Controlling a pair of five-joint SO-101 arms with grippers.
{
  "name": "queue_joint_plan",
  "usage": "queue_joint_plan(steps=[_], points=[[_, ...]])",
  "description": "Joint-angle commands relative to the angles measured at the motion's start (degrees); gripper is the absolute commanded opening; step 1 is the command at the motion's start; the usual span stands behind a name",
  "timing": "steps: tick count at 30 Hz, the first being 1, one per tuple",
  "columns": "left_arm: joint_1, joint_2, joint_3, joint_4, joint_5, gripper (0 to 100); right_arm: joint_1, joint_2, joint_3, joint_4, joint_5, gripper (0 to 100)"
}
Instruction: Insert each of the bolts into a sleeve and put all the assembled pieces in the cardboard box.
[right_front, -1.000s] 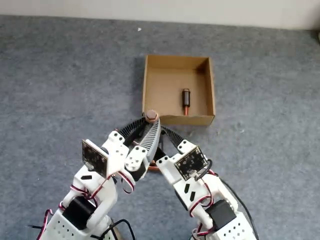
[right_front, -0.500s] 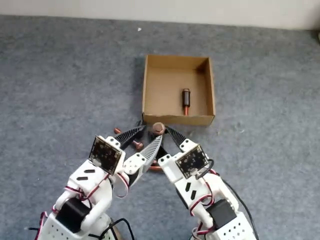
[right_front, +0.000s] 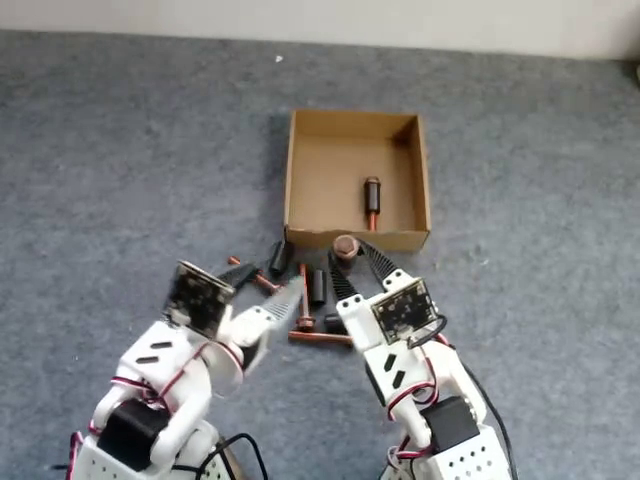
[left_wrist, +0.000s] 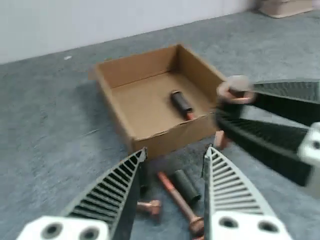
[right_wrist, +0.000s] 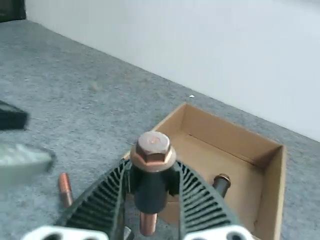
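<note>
Bolt (right_wrist: 152, 148) and sleeve (right_wrist: 150, 189) are joined and held upright in the right hand (right_wrist: 151, 172). Its ribbed black fingers clamp the matte black tube, with the copper-coloured hexagonal flanged head on top and the threaded shank poking out below. In the high view this held pair hangs just in front of the near wall of the cardboard box (right_front: 290, 185), outside it. The box is square and open-topped, made of plain brown board. One assembled piece (right_front: 372, 203) lies on its floor toward the right side, a dark tube with a copper end showing. The left hand (right_front: 262, 288) is spread wide with nothing between its fingers, above the parts scattered on the counter (right_front: 120, 150), which is covered in grey, nubbly, carpet-like fabric. Around it lie three black cylindrical loose sleeves (right_front: 317, 285) and at least three long copper loose bolts (right_front: 320, 337). A shorter copper bit (right_front: 232, 261) near its far finger is probably another bolt, though it is too small to be sure.
</note>
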Motion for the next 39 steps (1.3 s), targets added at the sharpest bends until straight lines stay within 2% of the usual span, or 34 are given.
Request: queue_joint_plan(steps=[1,4,8,16,29,39], points=[[-10.68,-0.31,-0.57,1.23,0.44,20,2.77,-0.84,5.85,0.13,0.35,0.5],[-16.13,-0.31,2.68,0.97,0.44,15,4.44,-0.84,5.76,0.22,0.26,0.5],[-18.51,-0.31,7.16,0.97,0.44,1,5.58,-1.01,4.79,6.99,-4.22,0.5],[-18.68,-0.31,16.13,0.88,0.44,1,5.58,4.35,-9.01,20.0,-4.92,0.5],[-18.77,-0.31,18.07,0.88,0.44,1,5.93,51.12,-41.63,19.91,-4.92,0.5],[-18.77,-0.31,18.07,0.88,0.35,1,11.47,83.21,-68.79,19.91,-4.92,0.5]])
